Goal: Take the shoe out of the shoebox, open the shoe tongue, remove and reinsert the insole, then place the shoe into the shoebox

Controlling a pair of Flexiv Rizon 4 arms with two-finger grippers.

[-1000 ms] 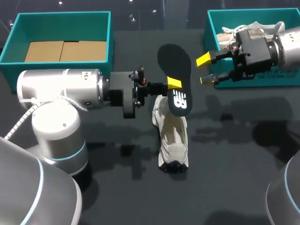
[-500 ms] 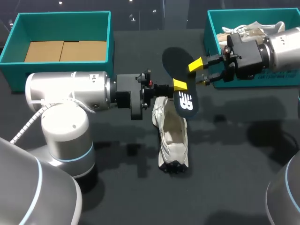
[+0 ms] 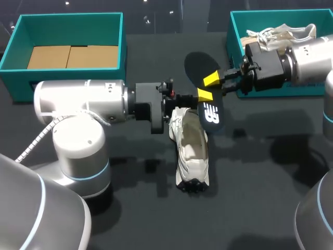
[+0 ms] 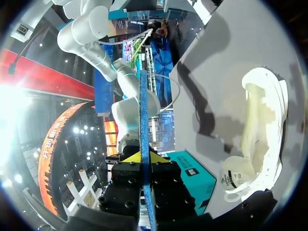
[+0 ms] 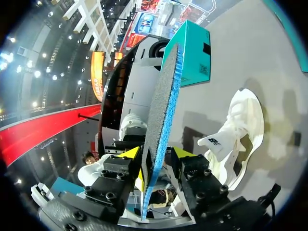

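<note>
Insole (image 3: 198,69) is held off the worktop (image 3: 260,172), nearly flat, with its long axis roughly 11 to 5 o'clock in the head view. Your left tool (image 3: 202,96) comes in from 9 o'clock and is clamped on it near mid-length. The right tool (image 3: 212,80) sits at 2 o'clock of that pinch, fingers astride the insole but parted; a slim gap shows, so by my read it is not gripping. The shoe (image 3: 191,148) lies on the worktop at 6 o'clock of the insole, axis 12 to 6. Reinsertion turns on that, and the left arm is nearer. The head view hides the right tool's far finger, but the right wrist view shows both fingers flanking the insole. The left wrist view shows the insole edge-on in the clamp.
</note>
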